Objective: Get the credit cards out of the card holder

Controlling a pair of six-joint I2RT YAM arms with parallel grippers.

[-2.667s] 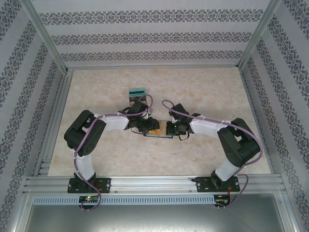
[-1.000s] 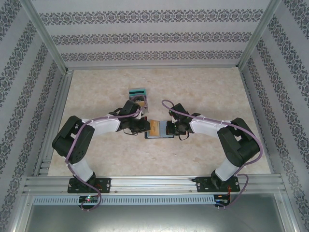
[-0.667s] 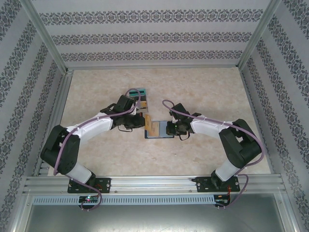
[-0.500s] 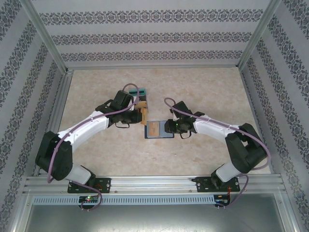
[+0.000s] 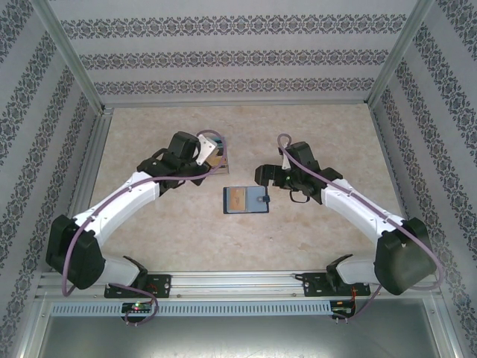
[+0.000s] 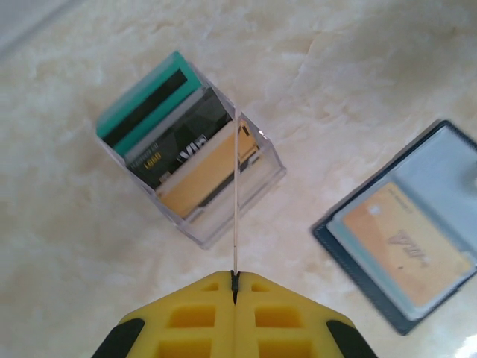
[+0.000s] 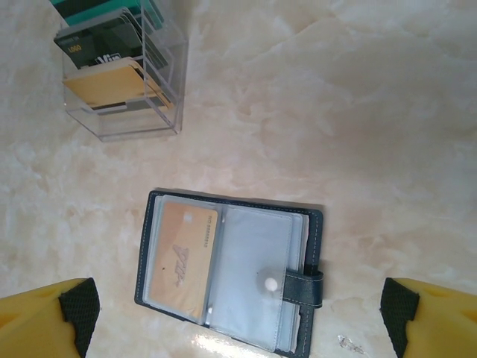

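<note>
Big change on the table [image 5: 320,134]: the left arm has swung off the card holder [image 5: 246,200] and out to the clear box [image 6: 195,173], and the right arm has pulled back. The right gripper [image 5: 262,176] has just sprung wide with nothing in it, so the holder lies unpinned, open and flat mid-table. The left gripper [image 6: 235,280] is clenched on a thin card [image 6: 235,194], seen edge-on, hanging right over the box's slots. That's one card out, I'd say, and ready to file. A tan card [image 7: 182,257] sits in the holder's left sleeve. Room is generous: bare table round the holder, frame rails well apart, box merely near. The tight spot is the box rim under that card's edge.
</note>
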